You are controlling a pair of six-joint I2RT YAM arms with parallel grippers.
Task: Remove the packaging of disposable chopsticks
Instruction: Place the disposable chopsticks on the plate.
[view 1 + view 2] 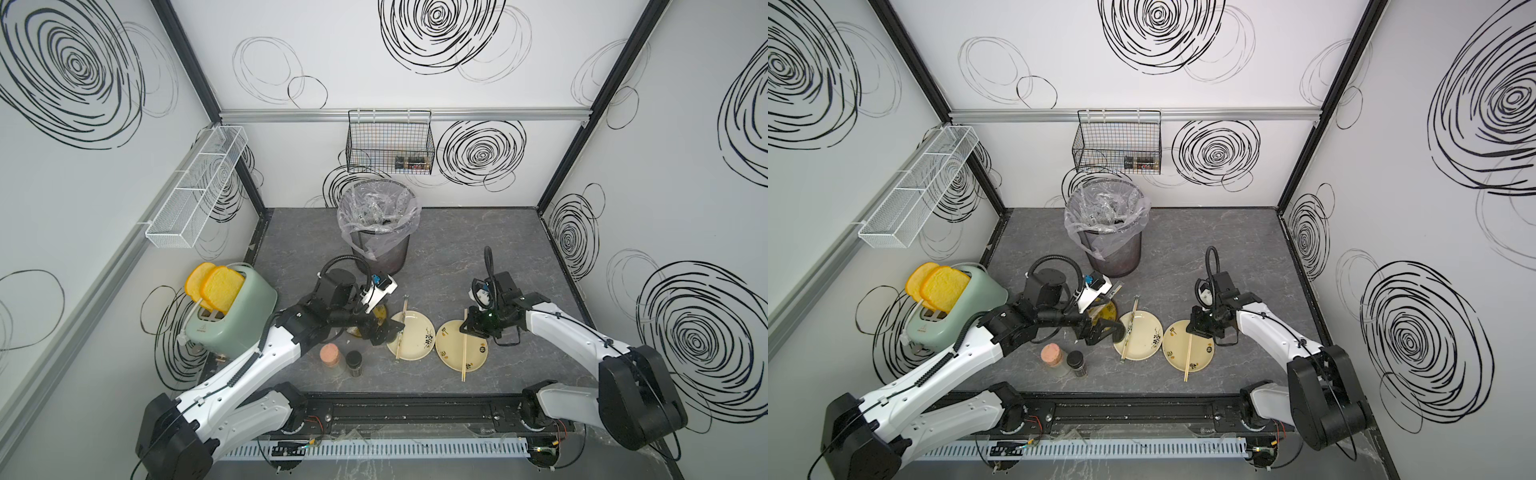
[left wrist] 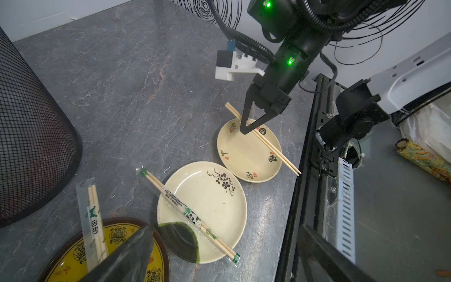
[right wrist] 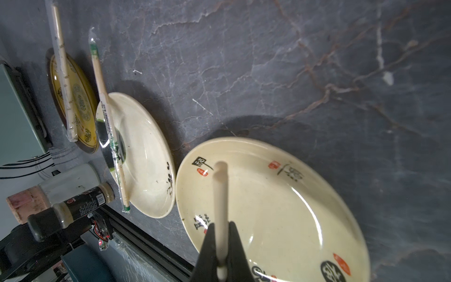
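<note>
The right black claw [image 2: 246, 129] clenches bare pale wooden chopsticks [image 2: 280, 155] lying across the round cream red-stamped plate [image 2: 244, 156]. The left black claw [image 1: 1106, 332] hangs released near that plate.

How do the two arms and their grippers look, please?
The left arm and right arm have white shells, black joints and black ribbed cables. The left gripper and right gripper are black with tapered, pointed jaws.

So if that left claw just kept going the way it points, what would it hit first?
Most likely the red-stamped plate or the right gripper over it: the open left gripper points across towards them. Depth is unclear, so the plate's near rim might come first.
</note>
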